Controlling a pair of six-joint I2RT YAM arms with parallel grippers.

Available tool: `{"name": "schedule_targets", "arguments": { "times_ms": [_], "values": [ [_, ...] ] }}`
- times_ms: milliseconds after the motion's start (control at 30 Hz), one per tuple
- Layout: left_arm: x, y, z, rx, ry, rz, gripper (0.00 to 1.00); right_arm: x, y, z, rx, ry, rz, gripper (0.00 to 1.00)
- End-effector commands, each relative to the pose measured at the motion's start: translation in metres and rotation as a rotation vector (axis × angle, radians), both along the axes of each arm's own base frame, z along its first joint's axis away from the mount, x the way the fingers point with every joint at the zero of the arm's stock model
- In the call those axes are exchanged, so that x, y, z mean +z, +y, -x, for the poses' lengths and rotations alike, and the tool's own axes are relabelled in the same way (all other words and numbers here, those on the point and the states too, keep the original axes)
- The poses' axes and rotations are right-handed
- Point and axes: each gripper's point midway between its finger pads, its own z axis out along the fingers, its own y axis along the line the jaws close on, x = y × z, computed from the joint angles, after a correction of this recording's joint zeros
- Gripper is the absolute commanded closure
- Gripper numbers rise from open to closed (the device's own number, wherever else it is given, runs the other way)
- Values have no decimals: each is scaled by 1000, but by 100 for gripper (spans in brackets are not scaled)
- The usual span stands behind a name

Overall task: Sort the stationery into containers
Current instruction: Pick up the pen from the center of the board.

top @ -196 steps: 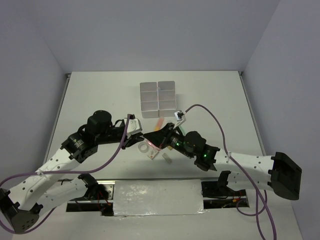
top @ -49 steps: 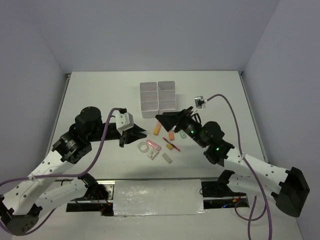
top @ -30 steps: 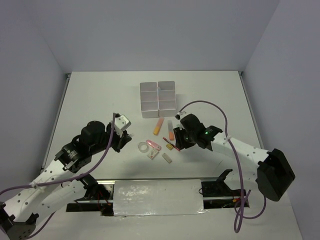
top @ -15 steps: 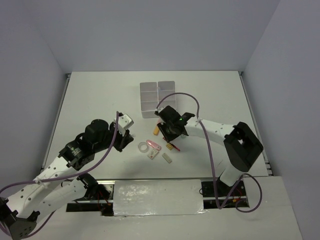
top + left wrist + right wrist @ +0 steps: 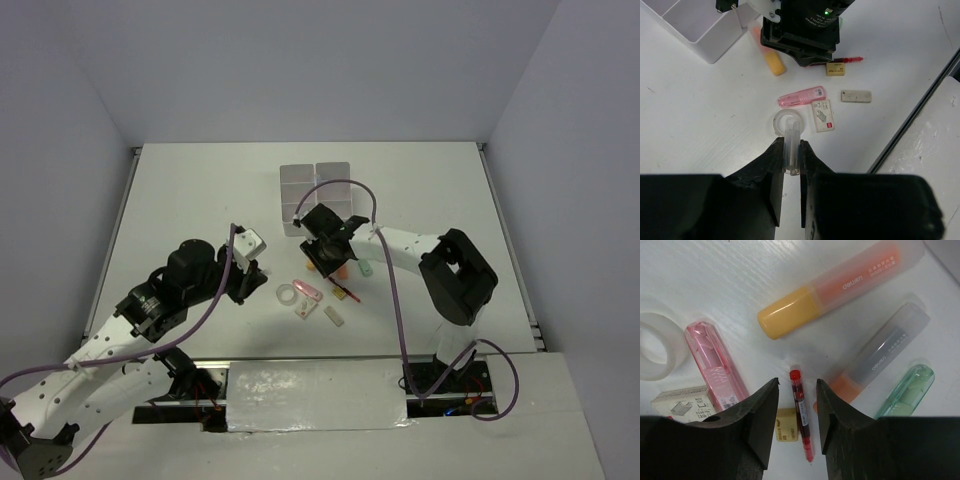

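In the left wrist view my left gripper (image 5: 791, 146) is shut on a thin clear tube (image 5: 792, 150), held above the table just short of the clear tape ring (image 5: 787, 121). My right gripper (image 5: 797, 390) is open, low over the pile, one jaw on each side of a thin red pen (image 5: 801, 412) without touching it. Around that pen lie an orange highlighter (image 5: 830, 287), a peach highlighter (image 5: 885, 355), a green highlighter (image 5: 905, 390), a pink case (image 5: 715, 365) and a tan eraser (image 5: 787, 426). The white containers (image 5: 318, 195) stand just behind the right gripper (image 5: 333, 262).
Two white erasers (image 5: 822, 115) (image 5: 856, 96) lie near the table's front edge. The right wrist body (image 5: 807, 30) hangs directly ahead of the left gripper (image 5: 248, 278). Purple cables loop over both arms.
My right arm has come down over the pile, now straddling the red pen. The left arm drew back earlier and has barely moved since.
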Motion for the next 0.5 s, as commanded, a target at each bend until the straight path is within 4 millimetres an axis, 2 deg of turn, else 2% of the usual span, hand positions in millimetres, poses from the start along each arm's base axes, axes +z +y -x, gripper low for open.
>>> {"name": "schedule_targets", "arguments": {
  "times_ms": [0,133,367,467],
  "values": [
    [11,-6,0,-10,-19,51,100,1,5,1,28,7,12,57],
    [12,-7,1,-18,-20,52,100,-5,-2,10,24,28,15,57],
    [10,-8,1,-21,-14,52,100,-26,-10,26,26,72,29,58],
    [11,-8,2,-26,-14,54,100,-31,-12,28,26,80,38,63]
  ]
}}
